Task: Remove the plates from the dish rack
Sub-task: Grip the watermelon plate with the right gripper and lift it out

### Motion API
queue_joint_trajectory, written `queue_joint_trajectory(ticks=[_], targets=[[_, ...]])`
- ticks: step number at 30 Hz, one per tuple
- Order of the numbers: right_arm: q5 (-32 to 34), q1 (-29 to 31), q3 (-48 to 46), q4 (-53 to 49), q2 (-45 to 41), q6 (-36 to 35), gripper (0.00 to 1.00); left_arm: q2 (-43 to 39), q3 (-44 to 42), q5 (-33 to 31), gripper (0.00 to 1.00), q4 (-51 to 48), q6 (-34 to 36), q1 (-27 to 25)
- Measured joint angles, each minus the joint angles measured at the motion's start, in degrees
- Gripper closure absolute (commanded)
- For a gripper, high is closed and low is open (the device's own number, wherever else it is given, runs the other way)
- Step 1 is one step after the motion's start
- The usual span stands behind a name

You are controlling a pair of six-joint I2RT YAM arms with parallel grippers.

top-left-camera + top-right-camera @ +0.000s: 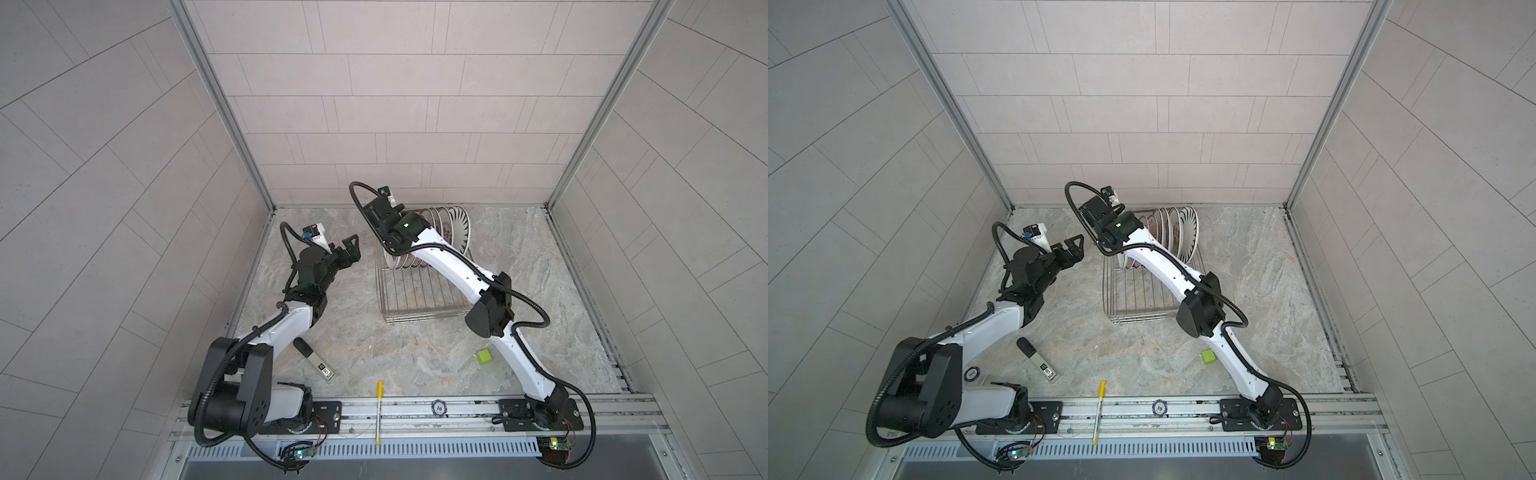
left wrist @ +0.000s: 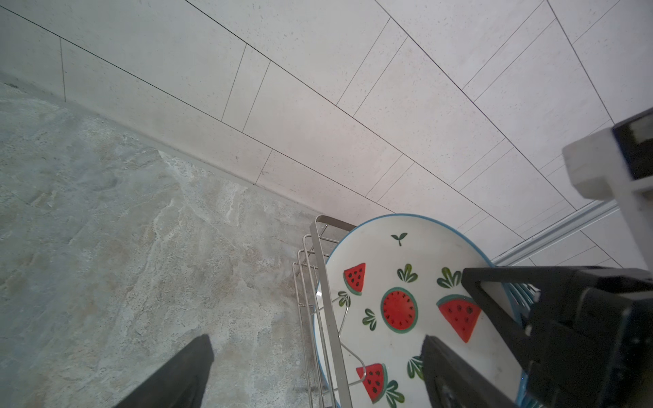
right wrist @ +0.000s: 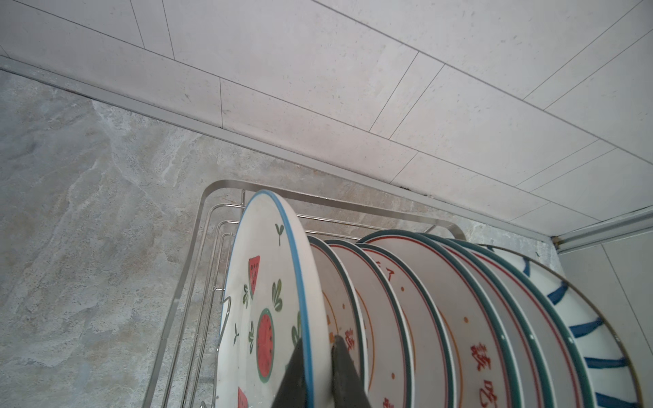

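Robot lab cell dressed as a kitchen, not a real one. Tile-print wall panels (image 1: 395, 104) on three sides butt into bare aluminium posts (image 1: 222, 104). Marble-look worktop (image 1: 395, 357). Left arm (image 1: 286, 324) and right arm (image 1: 449, 257) are bolted via black brackets to an aluminium rail (image 1: 407, 415) along the front edge, with cables loose and an open circuit board (image 1: 550, 444) with a lit LED below it. Kitchen bit: wire dish rack (image 1: 424, 319) with plates (image 1: 459, 226). Test props lie around: green cube (image 1: 483, 356), marker (image 1: 379, 409), "10" chip (image 1: 439, 408) on the rail.
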Motion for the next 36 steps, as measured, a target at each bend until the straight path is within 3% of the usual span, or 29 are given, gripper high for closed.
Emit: queue_joint_trajectory(ticks=[21, 29, 36], targets=[[3.23, 2.05, -0.24, 2.51, -7.32, -8.92, 0.97, -1.29, -0.76, -0.81, 0.03, 1.84, 0.04, -0.02], [-3.65, 1.03, -6.95, 4.04, -12.63, -7.82, 0.98, -9.44, -0.55, 0.44, 0.02, -1.73, -0.02, -0.37], [-16.65, -2.84, -15.69, 5.07, -19.93, -4.61, 0.98, -17.0, -4.79, 2.56, 0.0, -2.62, -1.62, -0.37]])
